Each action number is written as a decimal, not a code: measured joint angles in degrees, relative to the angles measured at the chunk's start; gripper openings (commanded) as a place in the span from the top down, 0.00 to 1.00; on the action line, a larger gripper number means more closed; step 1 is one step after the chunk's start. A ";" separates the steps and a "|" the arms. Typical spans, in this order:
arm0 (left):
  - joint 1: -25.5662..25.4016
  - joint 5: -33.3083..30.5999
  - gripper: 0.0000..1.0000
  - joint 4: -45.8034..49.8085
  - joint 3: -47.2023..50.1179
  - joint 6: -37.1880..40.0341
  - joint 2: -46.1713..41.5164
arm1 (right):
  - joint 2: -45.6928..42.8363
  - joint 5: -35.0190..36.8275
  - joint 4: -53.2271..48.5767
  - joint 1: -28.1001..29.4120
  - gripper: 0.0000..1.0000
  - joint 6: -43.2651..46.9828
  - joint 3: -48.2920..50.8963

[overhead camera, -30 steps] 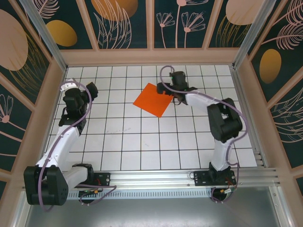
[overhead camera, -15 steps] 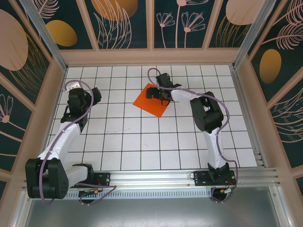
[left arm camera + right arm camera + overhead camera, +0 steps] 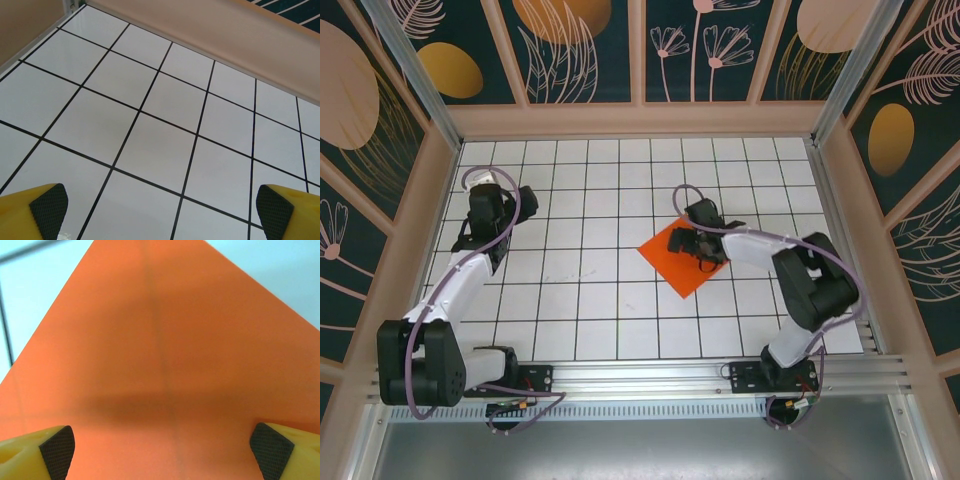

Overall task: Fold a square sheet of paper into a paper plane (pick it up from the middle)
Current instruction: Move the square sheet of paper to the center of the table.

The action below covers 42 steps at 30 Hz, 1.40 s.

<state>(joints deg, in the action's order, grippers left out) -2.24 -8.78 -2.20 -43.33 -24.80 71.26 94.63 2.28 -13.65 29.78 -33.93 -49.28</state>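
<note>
The square sheet of paper is bright orange and lies flat and unfolded on the white grid table, right of centre, turned like a diamond. My right gripper sits low over the sheet's far half, open, its fingers spread wide. In the right wrist view the sheet spans the frame, and the right gripper has nothing between its black pads. My left gripper is at the far left, open over bare tiles; the left wrist view shows the left gripper with its jaws wide apart. There is no paper plane.
The white gridded table is fenced by wooden walls at the back and both sides. An aluminium rail with the arm bases runs along the near edge. The back wall rises close ahead of the left gripper.
The orange sheet and my right gripper have moved together from the far centre about two tiles nearer and to the right. My left gripper shifted slightly.
</note>
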 measured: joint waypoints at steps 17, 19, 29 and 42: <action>0.00 4.07 0.02 0.74 -0.50 -1.01 0.76 | 2.80 -3.45 -23.39 0.33 0.01 21.86 -14.86; 0.00 4.07 0.01 0.79 -0.50 -0.98 1.09 | 4.31 -3.48 -24.76 0.33 0.01 24.39 -15.08; 0.00 4.02 0.02 1.01 -0.50 -0.98 1.64 | 8.83 -5.05 -27.36 0.31 0.03 31.15 -17.94; 0.00 3.74 0.02 1.60 -0.52 -0.96 2.19 | 13.49 -2.95 -28.17 0.02 0.03 31.04 -20.04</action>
<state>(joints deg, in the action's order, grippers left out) -2.24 -5.04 -0.60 -43.86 -25.76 73.45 108.12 -0.67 -41.82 29.80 -2.90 -69.32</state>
